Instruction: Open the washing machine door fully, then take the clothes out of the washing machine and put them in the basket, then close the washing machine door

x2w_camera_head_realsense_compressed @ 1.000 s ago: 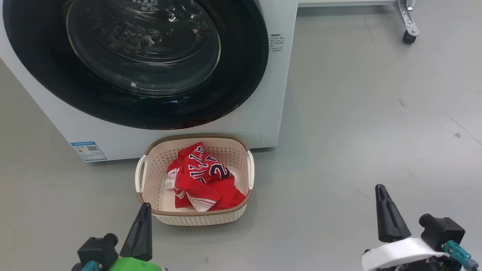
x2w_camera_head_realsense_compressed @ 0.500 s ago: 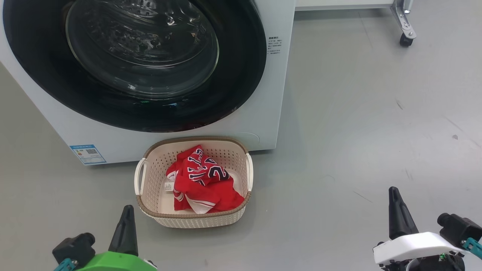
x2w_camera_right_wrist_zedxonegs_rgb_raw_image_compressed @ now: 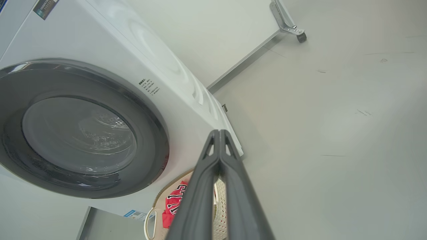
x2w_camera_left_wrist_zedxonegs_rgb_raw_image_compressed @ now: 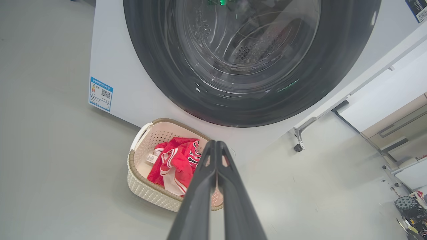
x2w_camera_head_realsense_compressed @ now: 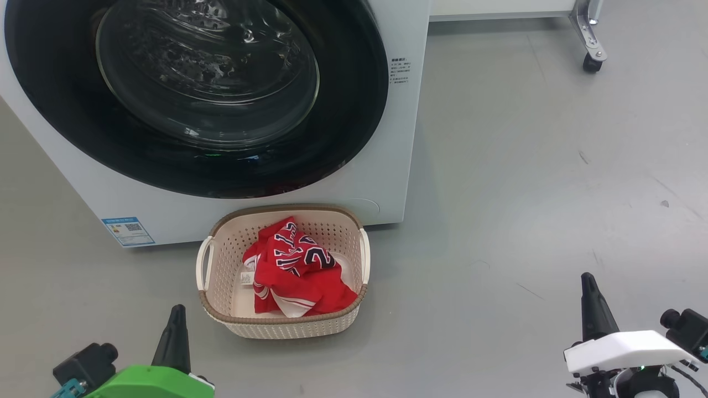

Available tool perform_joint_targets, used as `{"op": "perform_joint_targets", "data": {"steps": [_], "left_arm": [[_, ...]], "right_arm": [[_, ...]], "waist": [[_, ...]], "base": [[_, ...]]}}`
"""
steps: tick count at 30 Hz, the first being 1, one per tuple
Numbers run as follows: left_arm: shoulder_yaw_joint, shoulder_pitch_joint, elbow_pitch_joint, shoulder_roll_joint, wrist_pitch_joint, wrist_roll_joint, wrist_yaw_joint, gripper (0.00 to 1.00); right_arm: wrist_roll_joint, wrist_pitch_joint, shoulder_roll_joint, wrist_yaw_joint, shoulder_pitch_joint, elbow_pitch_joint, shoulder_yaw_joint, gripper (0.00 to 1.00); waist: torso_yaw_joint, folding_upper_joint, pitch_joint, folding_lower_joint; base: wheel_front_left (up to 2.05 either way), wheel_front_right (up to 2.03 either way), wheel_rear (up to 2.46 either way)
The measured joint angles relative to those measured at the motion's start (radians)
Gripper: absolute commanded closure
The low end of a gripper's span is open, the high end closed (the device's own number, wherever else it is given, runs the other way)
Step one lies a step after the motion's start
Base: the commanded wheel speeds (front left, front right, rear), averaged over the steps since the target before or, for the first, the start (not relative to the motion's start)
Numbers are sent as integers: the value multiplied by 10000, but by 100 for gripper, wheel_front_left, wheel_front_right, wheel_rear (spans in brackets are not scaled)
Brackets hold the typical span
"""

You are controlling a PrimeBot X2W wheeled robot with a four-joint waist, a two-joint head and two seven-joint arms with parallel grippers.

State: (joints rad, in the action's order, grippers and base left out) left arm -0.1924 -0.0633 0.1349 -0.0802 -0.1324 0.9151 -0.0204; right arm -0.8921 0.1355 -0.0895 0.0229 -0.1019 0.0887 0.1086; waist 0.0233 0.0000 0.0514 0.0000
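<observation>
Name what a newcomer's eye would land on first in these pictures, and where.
The washing machine door, a huge glossy black ring around bulging glass, looms at the head view's upper left. Below it on the grey floor, the bright red clothes lie crumpled in the cream basket.

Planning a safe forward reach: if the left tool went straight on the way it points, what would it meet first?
Likely the washing machine door, at its lower black rim, passing over the basket; the left tool is shut. Depth is unclear.
</observation>
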Motion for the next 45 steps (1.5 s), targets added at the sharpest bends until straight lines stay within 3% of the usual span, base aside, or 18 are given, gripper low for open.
{"op": "perform_joint_targets", "data": {"steps": [45], "left_arm": [[1310, 763, 855, -100, 1243, 5837, 1011, 100]], "right_arm": [[-6132, -1237, -98, 656, 1056, 1221, -1043, 100]], "waist": [[-181, 0, -369, 0]], "base": [[0, 0, 0]]}}
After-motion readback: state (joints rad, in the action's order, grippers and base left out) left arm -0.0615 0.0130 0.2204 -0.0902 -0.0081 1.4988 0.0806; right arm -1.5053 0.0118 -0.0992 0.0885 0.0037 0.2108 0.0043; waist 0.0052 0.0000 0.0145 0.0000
